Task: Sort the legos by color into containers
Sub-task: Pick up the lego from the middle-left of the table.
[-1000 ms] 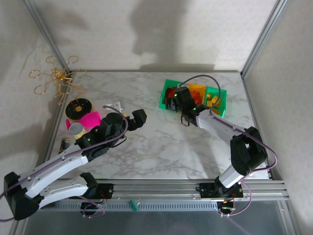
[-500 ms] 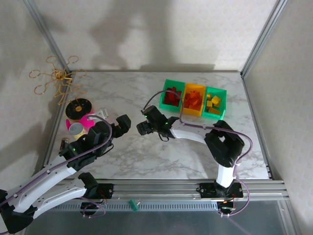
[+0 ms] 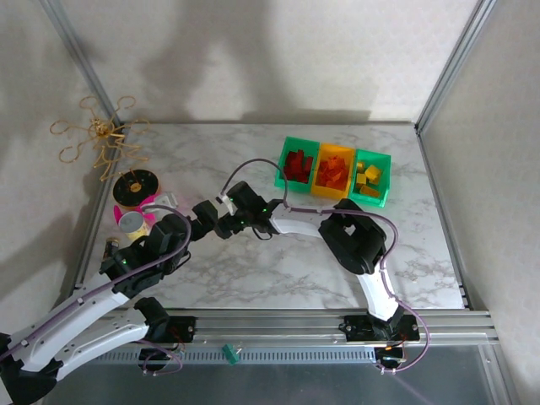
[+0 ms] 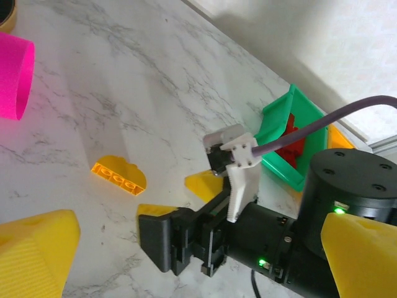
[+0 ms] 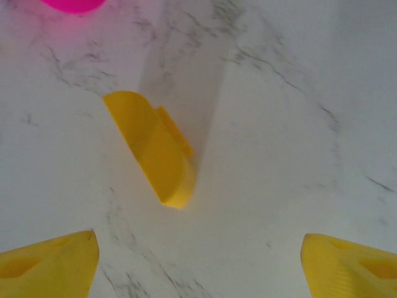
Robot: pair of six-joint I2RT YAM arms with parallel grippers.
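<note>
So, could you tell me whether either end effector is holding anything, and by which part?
Nothing is held. The right end effector stands open above a yellow curved lego lying on the table; the left end effector is open and empty.

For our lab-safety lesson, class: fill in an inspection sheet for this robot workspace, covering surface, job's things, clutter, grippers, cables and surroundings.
Surface: marble-pattern table, no spills seen.
Job's things: row of three bins holding red bricks, orange bricks and yellow bricks, one colour per bin; one yellow curved brick loose on the table.
Clutter: pink cup, tin can, black-and-yellow spool, gold wire ornament, all at the table's left.
Grippers: right gripper open, loose brick just ahead of its fingers, untouched; left gripper open, empty.
Cables: purple cable looping off the right arm.
Surroundings: white walls, aluminium frame posts.
</note>
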